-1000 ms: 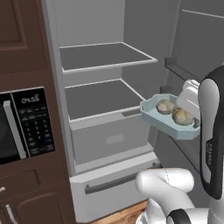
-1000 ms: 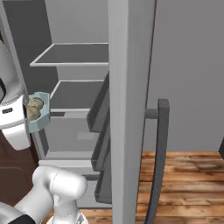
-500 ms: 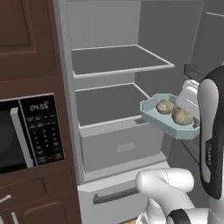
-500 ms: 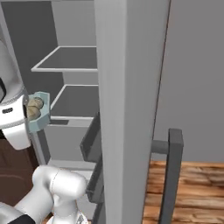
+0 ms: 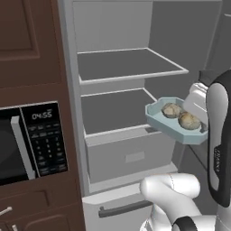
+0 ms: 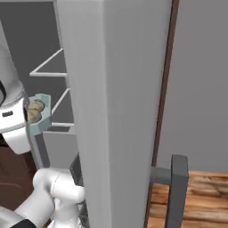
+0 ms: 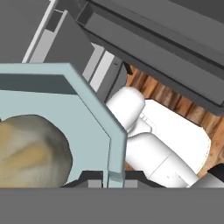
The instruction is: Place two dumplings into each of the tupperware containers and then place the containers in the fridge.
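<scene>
Pale teal container (image 5: 177, 125) holding two dumplings (image 5: 180, 116) hangs level before the open fridge (image 5: 122, 97).

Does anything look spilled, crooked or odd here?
Nothing stands out. The pale blue tupperware container is held roughly level in front of the open fridge, with both dumplings inside. The gripper is shut on its rim.

The light is even and diffuse throughout, with no visible lamp and no hard cast shadows. The fridge (image 5: 122, 85) interior reads as flat pale grey, its shelves darker on top and lit along their front edges. No glare or highlight shows on the pale blue tupperware container (image 5: 159, 118) beside the gripper. In the hand view a dumpling (image 7: 30, 148) close to the lens looks soft and smeared, while farther edges stay crisp. Straight lines stay unbent at the frame edges.
</scene>
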Tool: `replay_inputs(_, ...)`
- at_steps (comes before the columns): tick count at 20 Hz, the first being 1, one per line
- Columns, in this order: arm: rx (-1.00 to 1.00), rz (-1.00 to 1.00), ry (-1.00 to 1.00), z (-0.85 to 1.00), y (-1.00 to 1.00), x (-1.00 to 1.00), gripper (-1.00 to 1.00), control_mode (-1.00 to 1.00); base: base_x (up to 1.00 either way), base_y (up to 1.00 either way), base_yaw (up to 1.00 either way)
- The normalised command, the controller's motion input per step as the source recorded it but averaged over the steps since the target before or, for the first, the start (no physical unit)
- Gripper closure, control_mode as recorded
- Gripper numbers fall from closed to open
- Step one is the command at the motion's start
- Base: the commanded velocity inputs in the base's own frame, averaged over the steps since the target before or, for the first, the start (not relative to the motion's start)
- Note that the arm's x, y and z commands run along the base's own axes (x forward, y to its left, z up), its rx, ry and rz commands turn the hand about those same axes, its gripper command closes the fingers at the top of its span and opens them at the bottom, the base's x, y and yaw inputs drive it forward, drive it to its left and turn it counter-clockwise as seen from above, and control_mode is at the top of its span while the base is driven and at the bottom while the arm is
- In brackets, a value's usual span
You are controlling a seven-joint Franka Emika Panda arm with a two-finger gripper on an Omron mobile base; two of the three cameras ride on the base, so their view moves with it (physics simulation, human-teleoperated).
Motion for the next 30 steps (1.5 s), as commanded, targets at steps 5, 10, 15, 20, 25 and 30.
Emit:
replay_inputs(5,0.00,0.00,0.00,0.00,0.00,0.00,1.00,1.00,0.63,-0.04,0.05)
replay_inputs(10,0.00,0.00,-0.07,0.02,0.00,0.00,1.00,-1.00,0.12,-0.01,0.03)
replay_inputs(15,0.05,0.00,-0.49,0.24,-0.01,0.02,1.00,-1.00,0.00,0.00,0.00)
replay_inputs(20,0.15,-0.02,-0.37,0.26,-0.12,0.60,1.00,-1.00,0.00,0.00,0.00)
replay_inputs(25,0.13,0.00,-0.11,0.06,0.00,0.76,1.00,-1.00,0.00,0.00,0.00)
replay_inputs(30,0.03,0.00,0.00,0.05,-0.06,0.45,1.00,-1.00,0.00,0.00,0.00)
